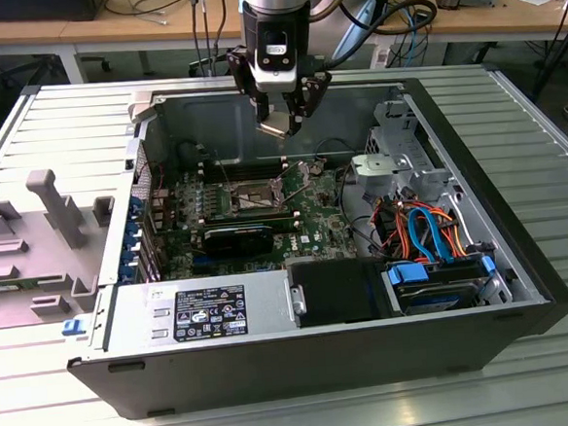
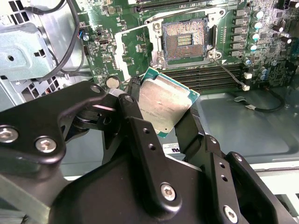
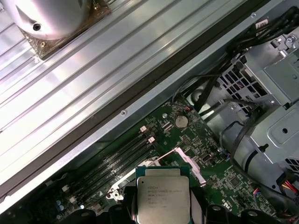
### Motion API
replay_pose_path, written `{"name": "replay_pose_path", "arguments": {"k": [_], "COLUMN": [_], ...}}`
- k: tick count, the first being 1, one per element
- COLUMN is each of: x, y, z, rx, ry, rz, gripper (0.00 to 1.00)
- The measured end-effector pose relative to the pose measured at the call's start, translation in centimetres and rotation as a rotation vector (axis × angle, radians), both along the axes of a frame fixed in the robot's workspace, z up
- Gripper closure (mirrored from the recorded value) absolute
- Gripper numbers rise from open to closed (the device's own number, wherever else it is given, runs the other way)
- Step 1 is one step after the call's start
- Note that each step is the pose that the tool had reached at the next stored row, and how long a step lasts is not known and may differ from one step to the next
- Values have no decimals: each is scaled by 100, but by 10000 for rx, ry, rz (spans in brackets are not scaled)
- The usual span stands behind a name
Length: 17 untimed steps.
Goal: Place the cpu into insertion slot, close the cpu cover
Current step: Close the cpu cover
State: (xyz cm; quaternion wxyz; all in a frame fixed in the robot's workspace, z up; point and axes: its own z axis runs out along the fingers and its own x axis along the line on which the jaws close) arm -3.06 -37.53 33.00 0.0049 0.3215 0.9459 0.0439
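1. Furthest to the exterior view's left of the jaws, a grey plastic shroud (image 1: 32,231) lies on the ribbed table (image 1: 522,128). It is outside the case (image 1: 324,366) and well apart from the work.
2. The power supply box (image 1: 198,312) sits inside the case, far below the jaws and toward the camera.
3. The insertion slot (image 1: 253,193) is below the jaws, slightly to the exterior view's left. Its dark centre is bare, with nothing seated. In the second wrist view it lies beyond the jaw tips, across the memory slots (image 2: 205,77). The cpu cover (image 2: 133,46) is swung open and stands raised beside the slot, so the slot is unobstructed.
4. The gripper (image 1: 283,123) hangs over the board with its jaws clamped on the cpu (image 2: 166,105). The chip is pinched at two opposite edges and tilted, in the air and touching nothing but the jaws. Its metal lid faces both wrist cameras.
5. Handling judgement: the chip looks light, thin and stiff. The polished lid is likely slippery, and the contact side and the slot's pins are likely fragile. The edges are the right place to hold it, as it is held now, with nothing pressing on the underside.
6. To the exterior view's right of the jaws and lower, the drive cage (image 1: 397,161) and the orange and blue cables (image 1: 426,227) stand well apart.
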Motion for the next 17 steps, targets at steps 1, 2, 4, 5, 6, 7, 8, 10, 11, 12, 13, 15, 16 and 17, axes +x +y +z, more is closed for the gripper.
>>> {"name": "replay_pose_path", "arguments": {"k": [1, 2, 4, 5, 6, 7, 8, 10, 11, 12, 13, 15, 16, 17], "x": [0, 0, 0, 0, 0, 0, 0, 0, 0, 0, 0, 0, 0, 0], "y": [0, 0, 0, 0, 0, 0, 0, 0, 0, 0, 0, 0, 0, 0], "z": [0, 0, 0, 0, 0, 0, 0, 0, -1, -1, -1, -1, -1, -1], "rx": [0, 0, 0, 0, 0, 0, 0, -1, 0, 1, 0, -1, 0, -1], "ry": [0, 0, 0, 0, 0, 0, 0, 1, 0, -1, 0, 0, 0, 0], "rz": [-8, -18, -42, -52, -60, -77, -89, -113, -128, -141, -157, -184, -196, -209], "gripper": [45, 45, 45, 45, 45, 45, 45, 45, 45, 45, 45, 45, 45, 45]}}
